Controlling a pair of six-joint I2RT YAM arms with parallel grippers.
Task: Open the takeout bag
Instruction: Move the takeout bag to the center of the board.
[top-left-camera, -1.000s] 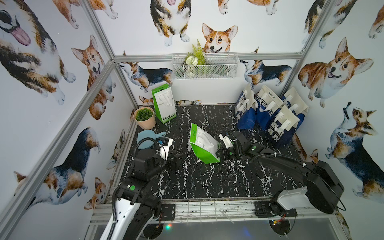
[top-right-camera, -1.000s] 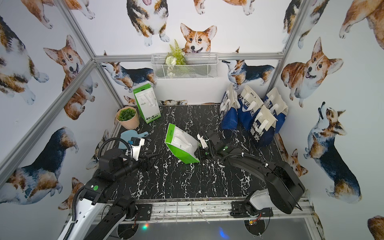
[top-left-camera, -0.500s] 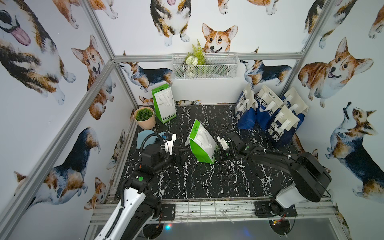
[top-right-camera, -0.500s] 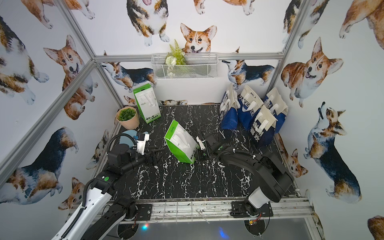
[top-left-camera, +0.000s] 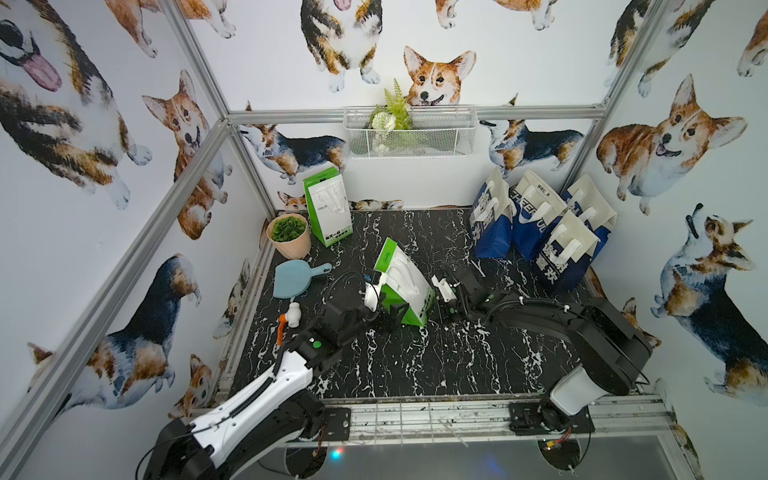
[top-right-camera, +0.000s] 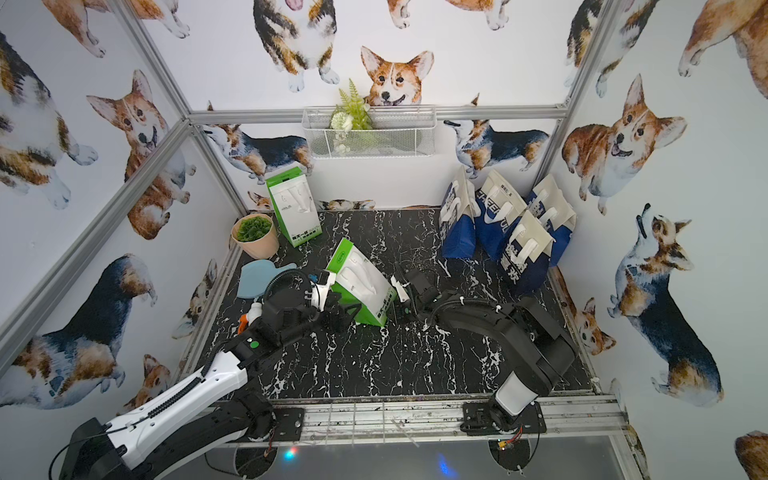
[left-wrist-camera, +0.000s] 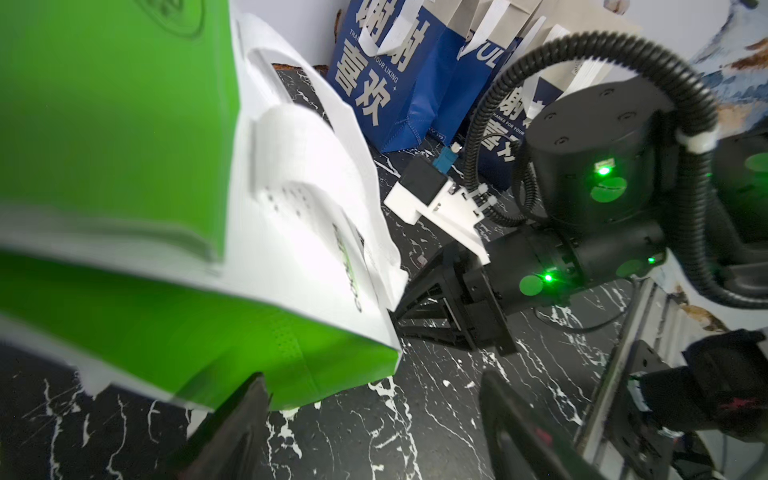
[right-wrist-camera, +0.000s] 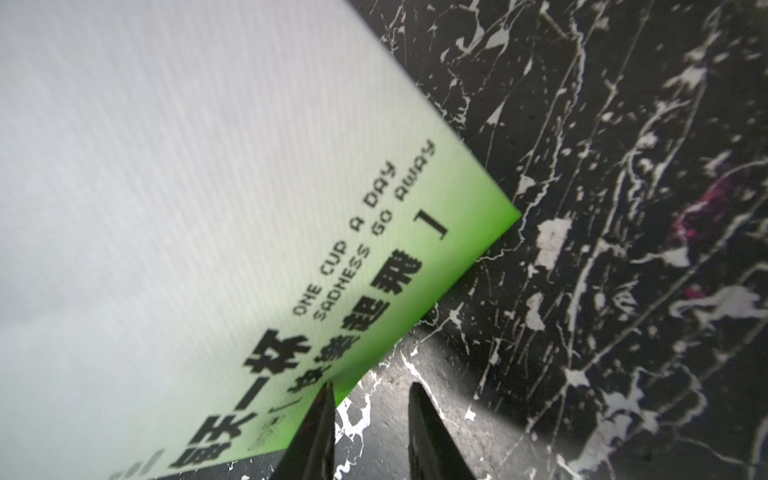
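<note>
Bench: black marbled bench (top-left-camera: 415, 365), corgi-papered walls around it, blue bags (top-left-camera: 536, 224) at the back.
Takeout bag: our green-and-white takeout bag (top-left-camera: 401, 286) leans mid-bench, filled out and unopened, between both arms.
Change: we see the left arm has moved in beside it over the last second.
Left end effector (left-wrist-camera: 372, 376): jaws widened, empty, at the bag's lower green corner.
Right end effector (right-wrist-camera: 371, 386): unchanged; narrowly parted, apparently gripping nothing, at the opposite lower edge.
Meaning: we judge a two-sided grab is being set up.
</note>
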